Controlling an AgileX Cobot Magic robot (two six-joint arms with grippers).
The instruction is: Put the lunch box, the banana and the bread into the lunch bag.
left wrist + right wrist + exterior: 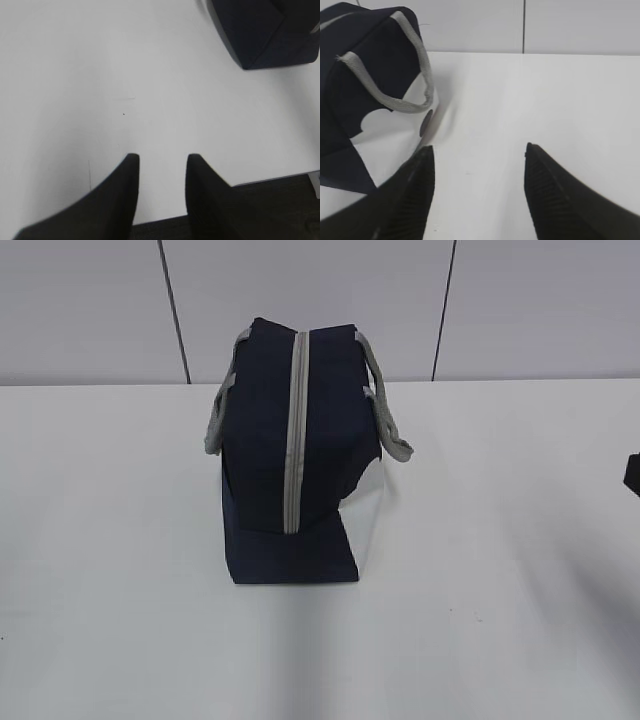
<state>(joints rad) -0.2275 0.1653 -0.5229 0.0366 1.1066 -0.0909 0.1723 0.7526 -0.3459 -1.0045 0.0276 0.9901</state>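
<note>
Zipped lunch bag (290, 455) stood alone on the white worktop (500, 540).
Left tool (161, 165) narrowly parted, right tool (477, 155) wide, both empty, well clear; food unseen, probably packed inside.

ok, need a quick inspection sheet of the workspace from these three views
Surface: white table, bare around the bag; a tiny dark speck in the left wrist view.
Job's things: lunch bag stands upright mid-table, grey zipper shut, grey strap handles hanging on both sides, white side panel. Lunch box, banana, bread: nothing seen.
Clutter: nothing seen.
Grippers: left claw open, empty, above bare table near its edge; right claw open, empty, beside the bag's white side.
Cables: nothing seen.
Surroundings: pale panelled wall with dark seams; dark floor past the table edge; a dark object at the exterior view's right edge, unidentifiable.
</note>
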